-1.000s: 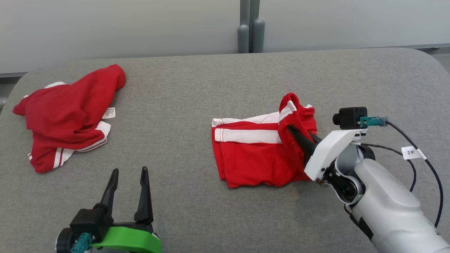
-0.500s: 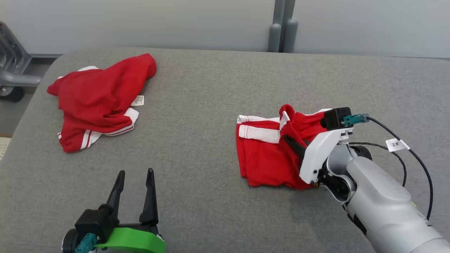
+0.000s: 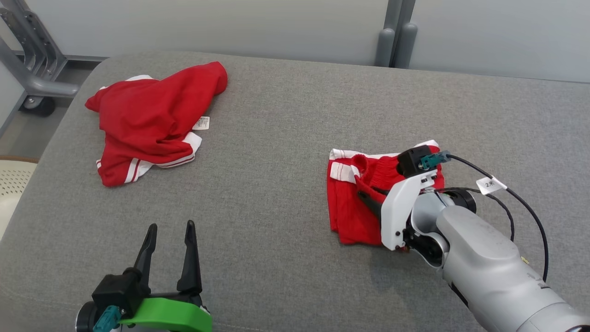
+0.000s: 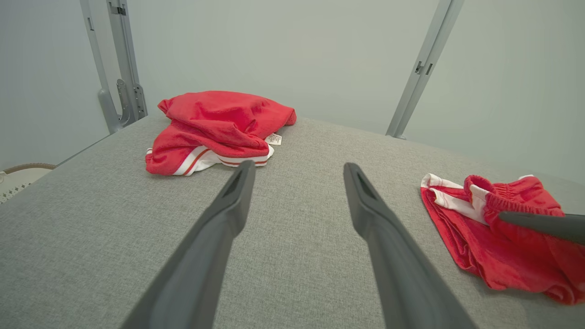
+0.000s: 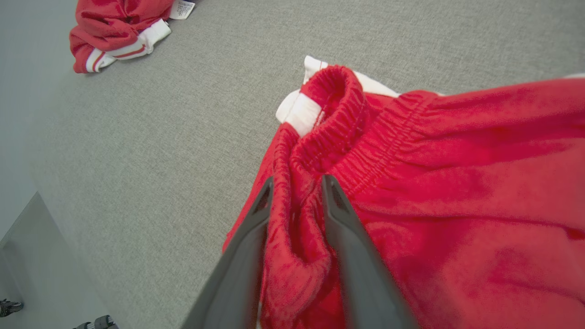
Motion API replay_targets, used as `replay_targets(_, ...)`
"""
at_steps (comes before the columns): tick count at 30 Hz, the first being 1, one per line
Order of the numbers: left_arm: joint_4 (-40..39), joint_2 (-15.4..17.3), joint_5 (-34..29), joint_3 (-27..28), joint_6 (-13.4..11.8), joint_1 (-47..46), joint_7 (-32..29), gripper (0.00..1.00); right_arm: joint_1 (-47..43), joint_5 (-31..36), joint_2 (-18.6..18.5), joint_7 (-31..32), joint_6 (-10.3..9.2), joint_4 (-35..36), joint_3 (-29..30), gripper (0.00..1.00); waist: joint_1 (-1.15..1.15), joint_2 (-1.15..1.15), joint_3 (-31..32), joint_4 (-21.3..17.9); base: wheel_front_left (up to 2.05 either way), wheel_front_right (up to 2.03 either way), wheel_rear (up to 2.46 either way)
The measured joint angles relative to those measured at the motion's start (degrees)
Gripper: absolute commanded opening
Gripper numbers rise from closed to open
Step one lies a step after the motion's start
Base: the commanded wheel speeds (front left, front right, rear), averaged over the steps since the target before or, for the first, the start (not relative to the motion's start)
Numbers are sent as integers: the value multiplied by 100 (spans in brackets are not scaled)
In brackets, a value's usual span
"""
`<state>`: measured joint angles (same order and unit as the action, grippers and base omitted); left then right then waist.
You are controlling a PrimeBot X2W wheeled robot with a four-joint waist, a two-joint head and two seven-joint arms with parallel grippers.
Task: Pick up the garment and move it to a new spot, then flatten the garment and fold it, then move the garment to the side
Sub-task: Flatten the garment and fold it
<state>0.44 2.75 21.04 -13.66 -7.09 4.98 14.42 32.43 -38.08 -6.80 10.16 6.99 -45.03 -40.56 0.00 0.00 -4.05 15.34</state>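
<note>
Right gripper (image 5: 298, 180) straddles a bunched fold of soft red shorts (image 5: 457, 192) below the ribbed waistband (image 5: 338, 119); whether it pinches is unclear. Left gripper (image 3: 170, 226) gapes wide, empty.

Silver forearm (image 3: 484, 263), green bracket (image 3: 166, 316), black tagged cable (image 3: 491, 184)

waistband (image 5: 340, 103) of shorts (image 3: 345, 216) sunk lower with right gripper (image 5: 298, 180), head camera swung left

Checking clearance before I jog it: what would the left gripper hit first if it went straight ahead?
Probably the crumpled garment, at its striped hem. The open left gripper points toward it across bare table. Depth is unclear, so it might slip past just right of the hem.
</note>
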Motion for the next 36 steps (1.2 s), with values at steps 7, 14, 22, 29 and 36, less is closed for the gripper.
replay_targets(7,3,0,41,14,0,0,0,100,169,152,48,-58,-2,-145,-111,100,0,0,9,-11,0,0,0)
replay_targets(14,5,0,40,187,0,0,0,100,487,392,170,-353,4,41,-361,100,0,0,27,-88,0,0,0)
replay_targets(22,-37,0,37,259,0,2,0,100,820,483,145,-878,3,215,-167,100,0,0,65,-310,0,0,0)
replay_targets(29,-99,0,10,261,0,3,0,100,797,252,-311,-1180,-111,69,349,100,0,0,56,-508,0,0,0)
replay_targets(36,-129,-1,-21,218,0,3,0,100,372,-52,-667,-1324,-155,-180,676,100,0,0,-14,-599,0,0,0)
